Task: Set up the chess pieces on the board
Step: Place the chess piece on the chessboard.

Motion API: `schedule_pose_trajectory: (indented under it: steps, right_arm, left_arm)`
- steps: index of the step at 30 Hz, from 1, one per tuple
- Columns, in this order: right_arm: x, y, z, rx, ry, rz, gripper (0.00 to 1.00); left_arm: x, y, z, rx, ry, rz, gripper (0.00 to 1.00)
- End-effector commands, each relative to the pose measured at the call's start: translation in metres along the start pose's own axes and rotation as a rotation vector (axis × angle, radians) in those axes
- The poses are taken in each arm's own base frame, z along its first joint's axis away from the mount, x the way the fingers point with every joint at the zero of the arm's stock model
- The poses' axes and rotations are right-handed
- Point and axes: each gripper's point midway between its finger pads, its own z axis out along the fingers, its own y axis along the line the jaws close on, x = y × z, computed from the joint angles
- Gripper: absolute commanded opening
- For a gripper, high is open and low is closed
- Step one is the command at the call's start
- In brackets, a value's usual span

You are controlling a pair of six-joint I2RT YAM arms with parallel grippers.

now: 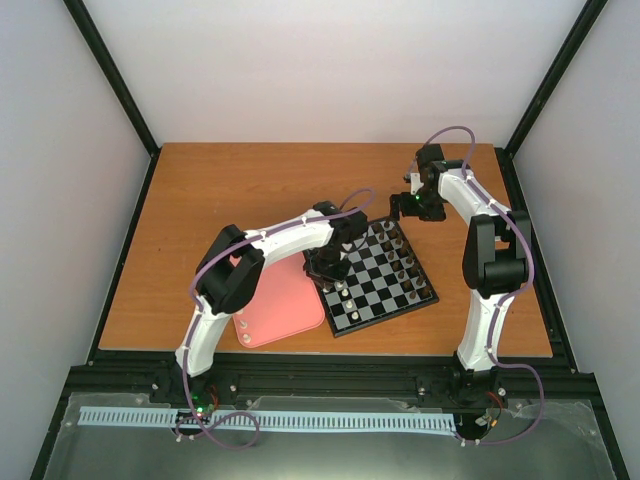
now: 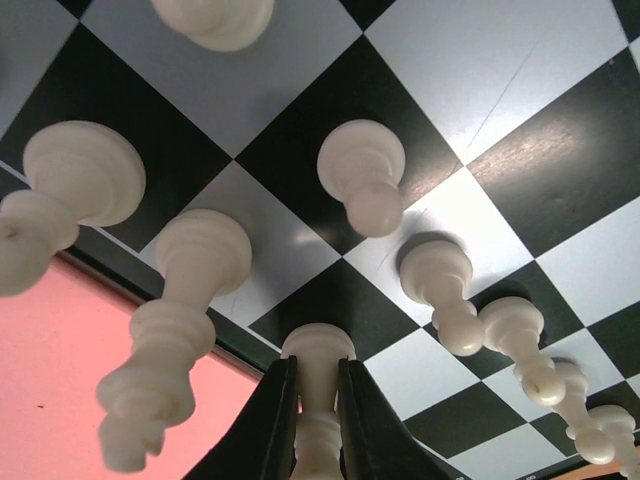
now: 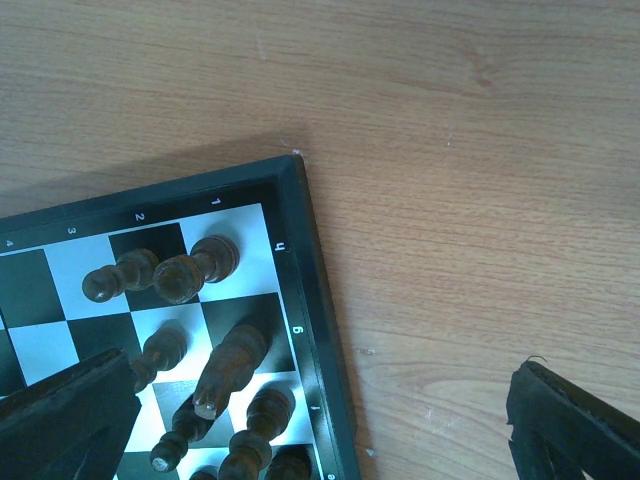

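The left tool (image 2: 318, 430) is clamped on the stem of a tiny pale cream-white chess piece (image 2: 318, 352), whose base is at a black square by the rim of the small square black-and-silvery-white chessboard (image 2: 300, 120). Other cream pieces (image 2: 362, 175) stand ahead of it. The right tool (image 3: 315, 425) hangs spread wide, with dark brown pieces (image 3: 205, 265) at the board's corner under one finger and bare wooden counter (image 3: 450, 150) under the other.

Bright, even light from above. Soft shadows fall on the desk (image 3: 450, 150) beside the board (image 3: 312, 300). Close up, pale glare streaks the board's squares, while the pieces (image 2: 165, 330) nearest its rim and the fingers (image 2: 270, 420) blur, out of focus.
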Motion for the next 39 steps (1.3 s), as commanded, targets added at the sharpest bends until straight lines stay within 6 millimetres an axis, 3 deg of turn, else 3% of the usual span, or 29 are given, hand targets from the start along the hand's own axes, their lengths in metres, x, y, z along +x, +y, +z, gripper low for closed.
schedule_pose_trajectory:
  steps: [1, 14, 20, 25, 33, 39]
  right_arm:
    - [-0.002, 0.002, -0.003, -0.008, -0.012, -0.010, 1.00]
    - [-0.001, 0.001, 0.000, -0.008, -0.004, -0.008, 1.00]
    - [-0.001, 0.001, 0.000, -0.013, -0.003, -0.008, 1.00]
    - [-0.003, 0.002, 0.000, -0.015, -0.004, -0.010, 1.00]
    - [-0.004, 0.002, -0.001, -0.015, -0.007, -0.011, 1.00]
    - [-0.004, 0.003, -0.002, -0.017, -0.006, -0.013, 1.00]
  left_arm:
    - [-0.009, -0.007, -0.004, 0.009, -0.040, 0.024, 0.04]
    - [-0.011, -0.006, 0.002, 0.003, -0.038, 0.030, 0.06]
    - [-0.010, -0.006, 0.003, 0.003, -0.039, 0.033, 0.20]
    - [-0.008, -0.004, -0.003, -0.001, -0.042, 0.035, 0.24]
    - [0.006, 0.000, -0.036, 0.012, -0.070, 0.046, 0.26]
    - [0.028, 0.002, -0.076, 0.060, -0.102, 0.049, 0.42]
